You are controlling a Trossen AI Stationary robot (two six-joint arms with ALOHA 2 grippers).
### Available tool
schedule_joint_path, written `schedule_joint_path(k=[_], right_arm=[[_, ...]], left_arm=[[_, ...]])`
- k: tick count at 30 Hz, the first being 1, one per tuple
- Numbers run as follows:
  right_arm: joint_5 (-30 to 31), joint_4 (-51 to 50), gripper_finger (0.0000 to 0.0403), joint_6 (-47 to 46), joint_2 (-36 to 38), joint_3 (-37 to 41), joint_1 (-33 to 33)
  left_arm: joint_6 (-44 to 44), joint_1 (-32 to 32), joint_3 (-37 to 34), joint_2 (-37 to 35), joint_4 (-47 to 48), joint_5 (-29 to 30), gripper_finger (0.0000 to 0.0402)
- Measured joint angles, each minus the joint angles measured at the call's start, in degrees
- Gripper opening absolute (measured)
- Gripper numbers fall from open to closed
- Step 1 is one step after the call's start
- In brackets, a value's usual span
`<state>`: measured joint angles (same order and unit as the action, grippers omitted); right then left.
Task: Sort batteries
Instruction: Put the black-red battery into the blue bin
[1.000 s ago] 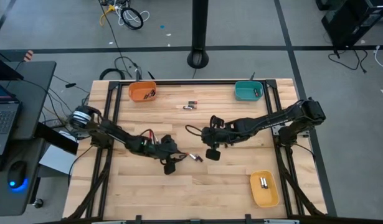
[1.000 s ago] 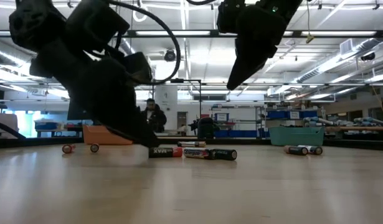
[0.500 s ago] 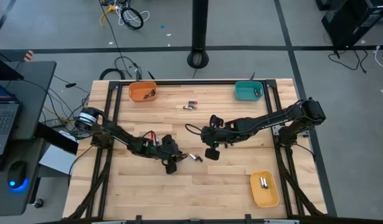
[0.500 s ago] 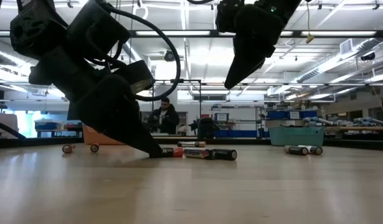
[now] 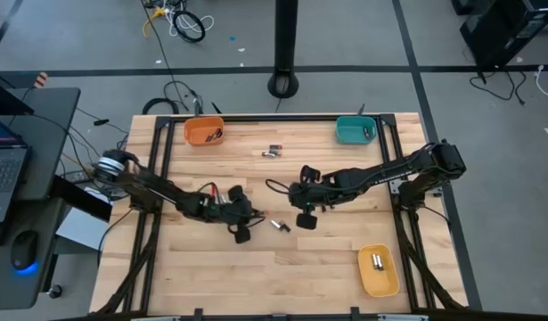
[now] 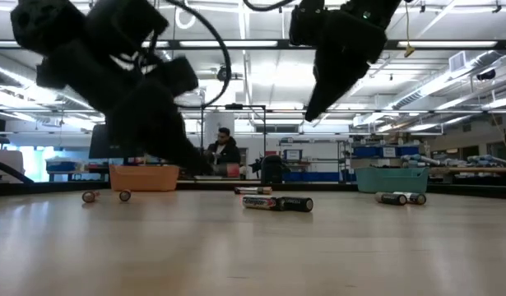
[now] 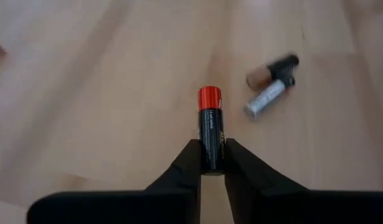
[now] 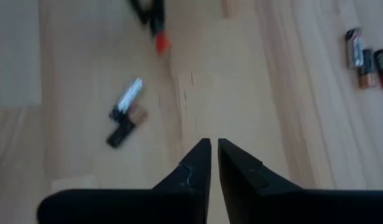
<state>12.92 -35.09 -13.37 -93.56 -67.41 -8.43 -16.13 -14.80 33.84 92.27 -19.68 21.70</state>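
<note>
Lifted off the table since a second ago, my left claw (image 7: 211,163) grips a red-tipped battery (image 7: 210,127), centre frame. Next: hand it to the right claw. Right claw (image 8: 210,163) hovers closed, empty.

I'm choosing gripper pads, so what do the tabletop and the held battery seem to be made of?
The table looks like pale wood, matte, with visible grain and plank seams. The battery gripped by the left gripper looks like a metal cell in a glossy black wrap with a red end; its casing can't be confirmed.
</note>
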Motion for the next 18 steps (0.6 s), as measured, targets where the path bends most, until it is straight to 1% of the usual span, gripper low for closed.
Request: schedule_joint_path(k=[2,4,7,11,14,16,18], right_arm=[[-0.1,-0.3,0.0035,0.6,0.0,0.1,0.0],[-0.2,2.9,0.0029,1.5,0.1,1.2,0.0],[-1.7,10.4,0.0019,2.0,0.1,3.9,0.0],[-3.0,22.9,0.0016,2.0,0.1,7.5,-0.1],[-3.1,28.2,0.0032,1.7,0.0,7.9,-0.4],[-3.1,31.0,0.0053,2.1,0.0,7.8,-0.6],[-3.1,33.9,0.0080,3.1,0.0,7.8,-1.2]], left_arm=[[1.3,0.5,-0.4,-3.3,1.3,0.6,0.0049],[2.8,1.0,-0.9,-6.5,1.6,0.6,0.0049],[5.9,1.3,-1.9,-10.5,-0.5,0.3,0.0049],[9.0,1.4,-4.0,-13.7,-4.8,-2.5,0.0049],[9.7,1.4,-5.0,-15.2,-5.3,-3.5,0.0049],[10.6,1.4,-5.0,-15.1,-6.1,-4.8,0.0049],[12.4,1.5,-5.0,-15.0,-9.7,-6.8,0.0049]])
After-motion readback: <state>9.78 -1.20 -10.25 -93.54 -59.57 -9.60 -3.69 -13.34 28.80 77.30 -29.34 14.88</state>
